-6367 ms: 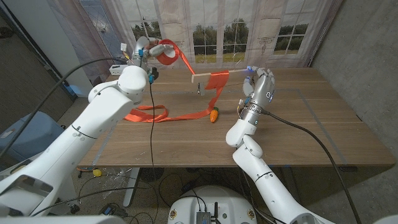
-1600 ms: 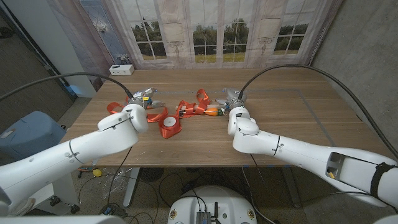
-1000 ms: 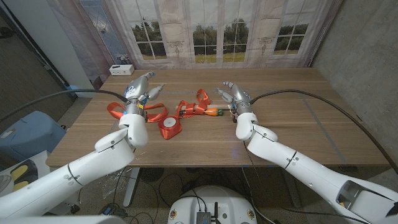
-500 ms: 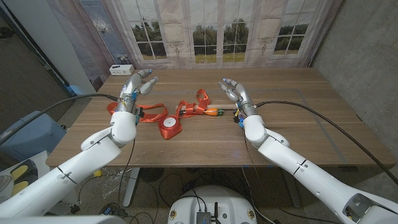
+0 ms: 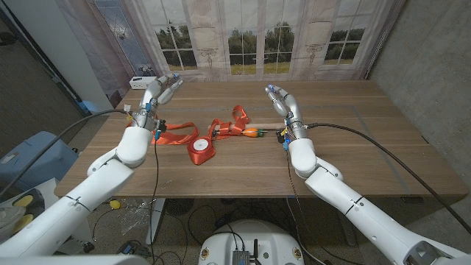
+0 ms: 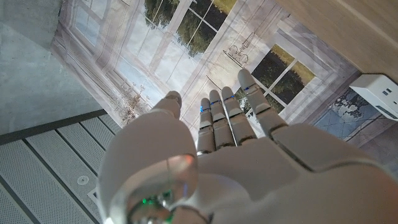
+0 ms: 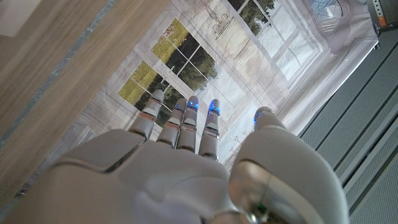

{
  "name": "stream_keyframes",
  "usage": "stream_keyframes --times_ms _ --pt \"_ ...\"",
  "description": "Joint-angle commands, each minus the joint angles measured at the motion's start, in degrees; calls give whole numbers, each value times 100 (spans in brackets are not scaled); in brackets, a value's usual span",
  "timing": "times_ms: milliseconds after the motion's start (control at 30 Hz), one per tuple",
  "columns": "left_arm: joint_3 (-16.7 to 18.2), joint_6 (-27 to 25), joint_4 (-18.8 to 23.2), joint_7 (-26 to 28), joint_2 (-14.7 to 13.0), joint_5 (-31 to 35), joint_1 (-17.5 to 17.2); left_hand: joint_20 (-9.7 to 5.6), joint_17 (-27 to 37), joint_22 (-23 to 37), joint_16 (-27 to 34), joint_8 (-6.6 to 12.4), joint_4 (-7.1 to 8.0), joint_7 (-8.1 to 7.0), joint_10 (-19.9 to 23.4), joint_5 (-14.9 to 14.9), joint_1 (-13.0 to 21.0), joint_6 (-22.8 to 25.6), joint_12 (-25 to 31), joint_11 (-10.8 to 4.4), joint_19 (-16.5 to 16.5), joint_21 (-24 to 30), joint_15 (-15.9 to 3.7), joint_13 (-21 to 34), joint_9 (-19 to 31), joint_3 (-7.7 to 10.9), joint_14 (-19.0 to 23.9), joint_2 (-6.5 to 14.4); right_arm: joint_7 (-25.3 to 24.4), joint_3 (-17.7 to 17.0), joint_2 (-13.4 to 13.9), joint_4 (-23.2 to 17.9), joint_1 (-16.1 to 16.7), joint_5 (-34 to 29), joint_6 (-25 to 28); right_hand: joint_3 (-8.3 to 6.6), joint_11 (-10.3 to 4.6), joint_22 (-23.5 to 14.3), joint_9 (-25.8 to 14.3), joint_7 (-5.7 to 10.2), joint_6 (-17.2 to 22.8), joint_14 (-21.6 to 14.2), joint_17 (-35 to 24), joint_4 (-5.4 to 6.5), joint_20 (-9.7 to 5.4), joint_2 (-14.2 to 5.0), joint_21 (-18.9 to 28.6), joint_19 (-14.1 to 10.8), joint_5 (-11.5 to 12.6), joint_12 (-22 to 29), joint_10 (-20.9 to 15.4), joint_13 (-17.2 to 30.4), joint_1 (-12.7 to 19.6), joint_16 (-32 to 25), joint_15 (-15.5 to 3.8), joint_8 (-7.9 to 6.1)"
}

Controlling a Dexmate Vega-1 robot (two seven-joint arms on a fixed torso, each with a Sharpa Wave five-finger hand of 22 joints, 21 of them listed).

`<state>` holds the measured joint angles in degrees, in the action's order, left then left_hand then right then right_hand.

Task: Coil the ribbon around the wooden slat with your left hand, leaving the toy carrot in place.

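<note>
The orange fabric ribbon [image 5: 221, 131] is seen lying mid-table, with the small orange toy carrot [image 5: 252, 133] at its right. Nothing is held by the left hand [image 5: 157, 91] or right hand [image 5: 284, 104]; fingers are extended.

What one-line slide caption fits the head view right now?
Both hands, left and right, raised open above the wooden table; orange ribbon and small toy carrot lie between them.

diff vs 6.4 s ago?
Both hands let go: the left hand released the ribbon, the right hand released the slat. The ribbon now lies bunched on the table, its spool at the near side. Both hands are raised, fingers spread. The toy carrot has turned sideways.
</note>
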<state>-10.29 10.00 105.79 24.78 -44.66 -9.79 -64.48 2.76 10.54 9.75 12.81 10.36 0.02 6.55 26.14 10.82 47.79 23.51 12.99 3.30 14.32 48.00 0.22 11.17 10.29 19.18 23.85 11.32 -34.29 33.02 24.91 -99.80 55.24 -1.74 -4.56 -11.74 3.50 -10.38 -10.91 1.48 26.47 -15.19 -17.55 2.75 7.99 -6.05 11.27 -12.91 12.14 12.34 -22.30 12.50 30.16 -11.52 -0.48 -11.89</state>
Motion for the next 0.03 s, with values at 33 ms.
stream_keyframes --times_ms 33 --pt "369 444 -200 -288 193 -321 -72 34 21 9 -37 -12 48 13 4 23 -85 -63 -26 18 5 -27 47 14 5 50 20 -9 -671 -53 -472 180 209 -508 -835 -21 18 -17 -3 -12 78 -92 2 -28 10 -11 46 -89 41 55 -106 12 -41 -55 22 -28"
